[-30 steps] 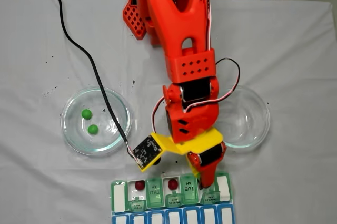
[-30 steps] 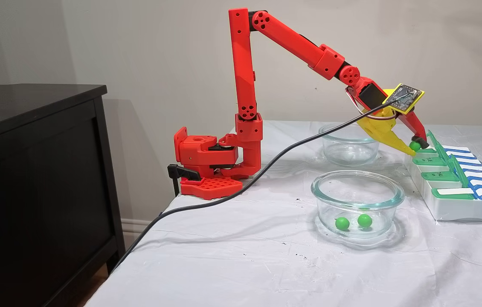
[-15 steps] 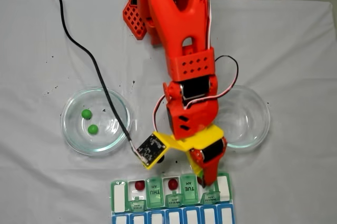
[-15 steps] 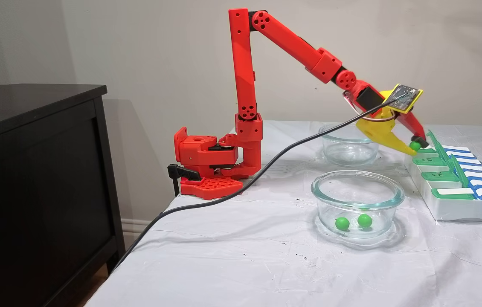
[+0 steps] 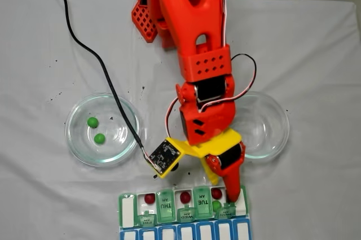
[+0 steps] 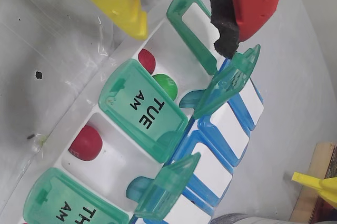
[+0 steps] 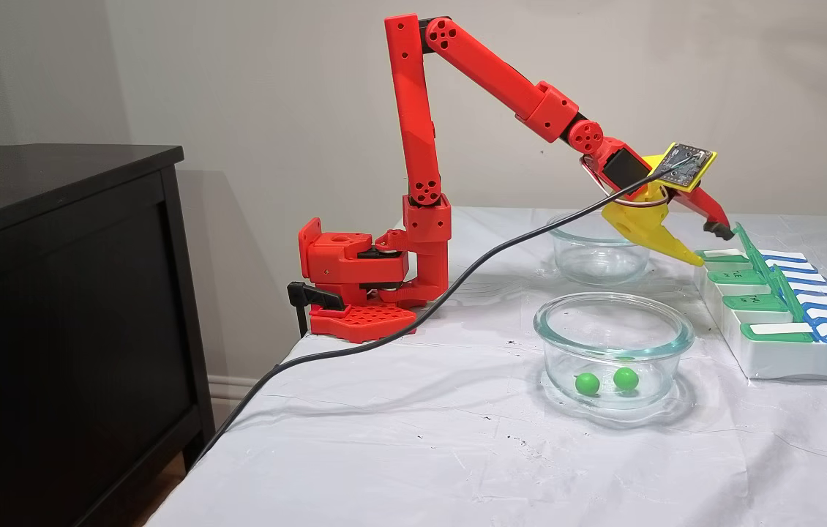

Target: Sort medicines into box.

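Wrist view: gripper (image 6: 179, 21) is hanging above the pill box (image 6: 47, 134), jaws apart, gripping nothing. Box's long axis is running diagonally, lower-left to upper-right; a green ball (image 6: 167, 83) is lying beside a red ball (image 6: 148, 60).

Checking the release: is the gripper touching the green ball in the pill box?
Apart. In the wrist view the green ball lies in its compartment beside a red ball, with the open gripper clearly above it.
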Motion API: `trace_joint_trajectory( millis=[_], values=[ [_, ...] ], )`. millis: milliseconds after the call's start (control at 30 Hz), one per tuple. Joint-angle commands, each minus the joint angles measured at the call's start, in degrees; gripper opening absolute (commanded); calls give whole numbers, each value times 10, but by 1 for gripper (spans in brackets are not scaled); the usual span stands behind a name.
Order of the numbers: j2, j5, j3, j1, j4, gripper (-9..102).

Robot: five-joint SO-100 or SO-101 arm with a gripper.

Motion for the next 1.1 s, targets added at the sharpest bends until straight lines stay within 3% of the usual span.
trace_joint_trajectory(
  millis=[0, 133, 233, 500, 700, 767, 1067],
  values=[
    [70, -2, -22, -1, 11, 22],
    [122, -7, -35, 5, 84, 14],
    [171, -6, -66, 13, 183, 0],
    [310, -31, -131, 33, 440, 0],
    [207, -153, -294, 109, 704, 0],
    [172, -178, -329, 139, 739, 0],
    [114, -316, -379, 292, 758, 0]
  ],
)
